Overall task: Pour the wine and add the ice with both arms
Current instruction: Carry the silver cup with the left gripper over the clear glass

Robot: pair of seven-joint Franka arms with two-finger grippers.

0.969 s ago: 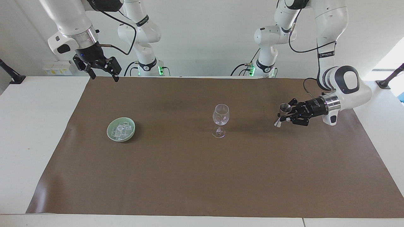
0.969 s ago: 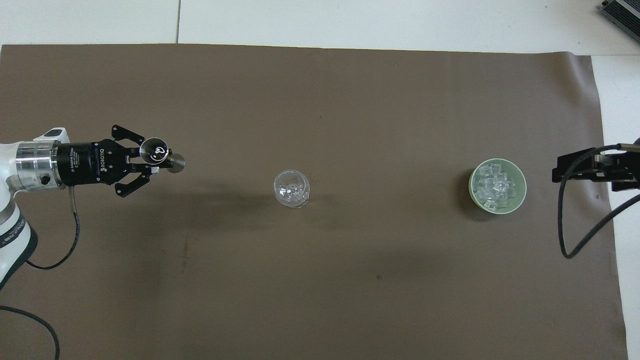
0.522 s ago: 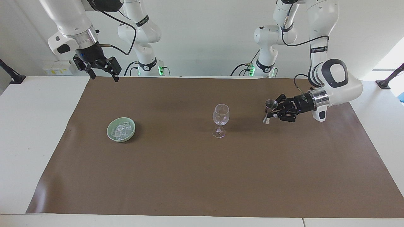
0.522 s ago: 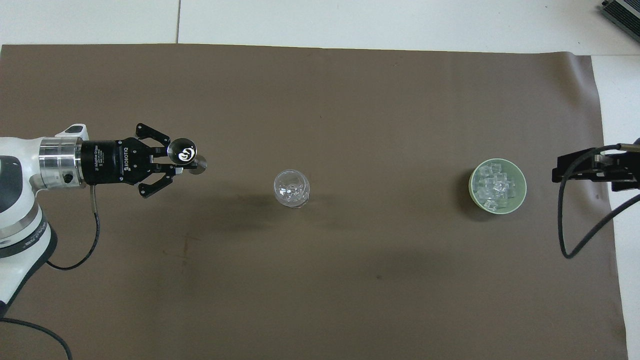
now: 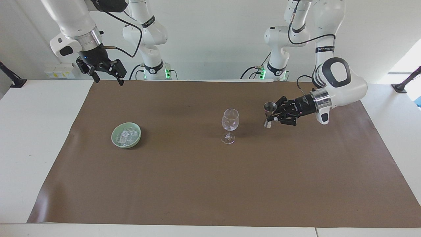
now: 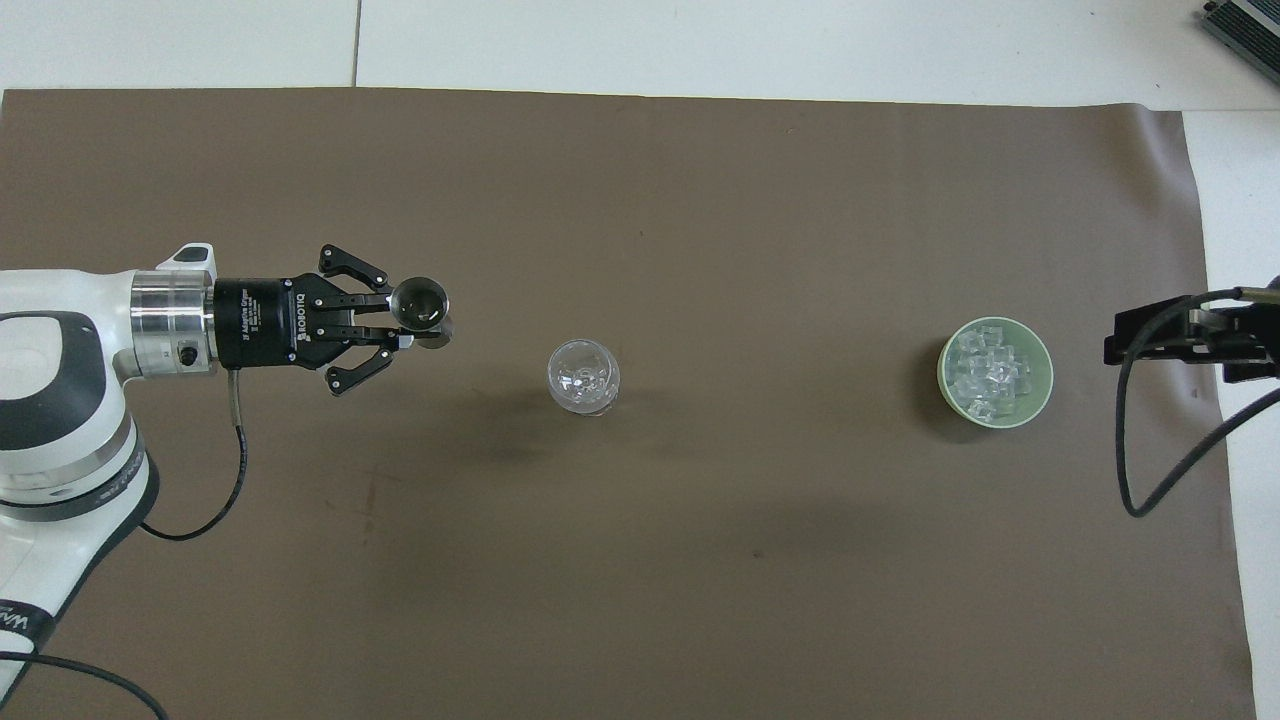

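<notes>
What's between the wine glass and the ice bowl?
Nothing: only bare brown mat between the glass and the bowl, clearest in the overhead view.

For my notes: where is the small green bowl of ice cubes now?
The small green bowl of ice cubes stands on the brown mat toward the right arm's end, well away from the clear wine glass.

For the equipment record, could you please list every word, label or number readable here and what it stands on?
"ROBOTIQ": white lettering on the black body of the left pincer, overhead view.
Smaller white print beside it on that body: too small to read.
Band label on the left arm's forearm, facing view: too small to read.
</notes>
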